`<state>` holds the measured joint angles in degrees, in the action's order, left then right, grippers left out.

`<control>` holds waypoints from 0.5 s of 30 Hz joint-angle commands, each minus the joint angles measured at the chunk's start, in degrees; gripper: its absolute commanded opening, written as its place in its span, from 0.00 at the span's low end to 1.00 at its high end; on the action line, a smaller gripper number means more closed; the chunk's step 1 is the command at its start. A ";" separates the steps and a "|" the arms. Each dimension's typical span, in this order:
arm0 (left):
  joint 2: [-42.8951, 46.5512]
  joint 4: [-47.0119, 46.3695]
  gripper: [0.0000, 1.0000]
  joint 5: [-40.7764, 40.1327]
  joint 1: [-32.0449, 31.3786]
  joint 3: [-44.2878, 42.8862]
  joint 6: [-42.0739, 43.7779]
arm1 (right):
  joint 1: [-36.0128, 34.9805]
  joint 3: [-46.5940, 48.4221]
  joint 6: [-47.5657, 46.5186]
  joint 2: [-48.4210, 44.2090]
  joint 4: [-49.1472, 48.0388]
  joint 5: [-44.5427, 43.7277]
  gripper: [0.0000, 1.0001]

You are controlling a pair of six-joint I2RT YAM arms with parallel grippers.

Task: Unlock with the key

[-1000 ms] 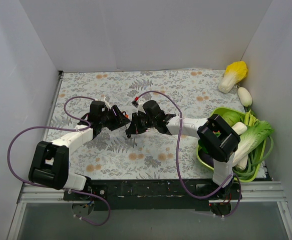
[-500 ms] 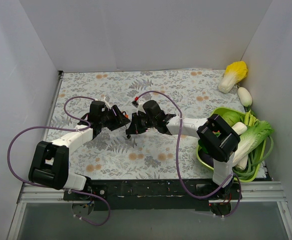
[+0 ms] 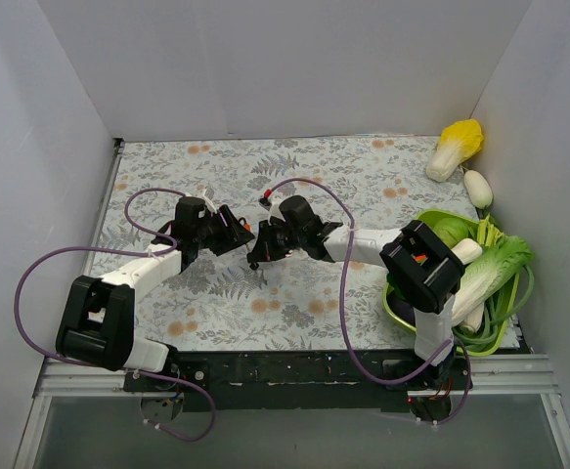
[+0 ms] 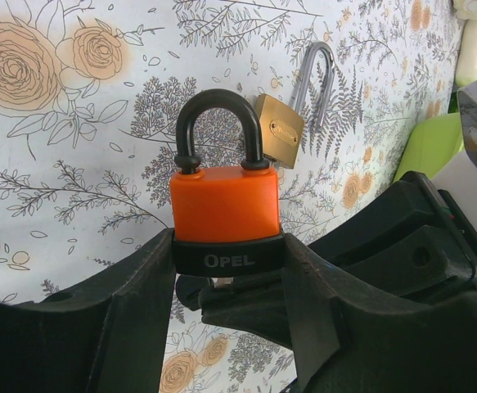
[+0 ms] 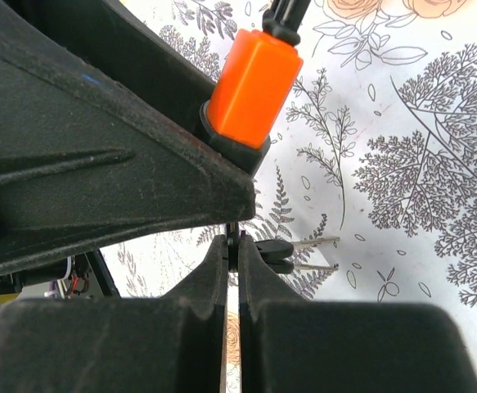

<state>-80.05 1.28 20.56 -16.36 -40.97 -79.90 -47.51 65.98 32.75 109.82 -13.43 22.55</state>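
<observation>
Two grippers meet near the middle of the floral table point(image 3: 363, 176). My left gripper point(image 4: 226, 264) pinches the orange padlock point(image 4: 223, 201) by its black base, shackle pointing to twelve o'clock in its wrist view. My right gripper point(image 5: 233, 244) has its fingers pressed together, with the black-headed keys point(image 5: 275, 250) just at three o'clock of the tips; I cannot tell whether they are gripped.

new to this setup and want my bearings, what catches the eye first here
The bright orange padlock stands out first, clamped in the left gripper over the middle of the flowered table, with the right gripper shut right next to it. Next comes the green basket of leafy vegetables at the table's right edge, then a yellow cabbage in the far right corner.
</observation>
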 commanded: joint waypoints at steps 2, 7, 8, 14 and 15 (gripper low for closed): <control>2.88 -1.72 0.00 0.71 -0.25 -1.04 0.71 | 0.57 3.54 -0.76 0.31 -1.69 0.74 0.01; 2.80 -1.81 0.00 0.80 -0.25 -1.04 0.71 | 0.48 3.90 -0.94 0.22 -1.51 0.83 0.01; 2.80 -1.81 0.00 0.89 -0.25 -1.13 0.62 | 0.57 3.90 -0.94 0.22 -1.51 0.92 0.01; 2.80 -1.81 0.00 0.98 -0.16 -1.13 0.62 | 0.57 4.16 -1.02 0.39 -1.34 0.83 0.01; 2.80 -1.89 0.00 0.98 -0.25 -1.04 0.62 | 0.66 4.34 -1.11 0.66 -1.33 0.92 0.01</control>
<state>-80.05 1.04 20.40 -16.34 -40.97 -79.88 -47.27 67.11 32.62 110.08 -13.34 23.14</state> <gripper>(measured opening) 0.483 0.044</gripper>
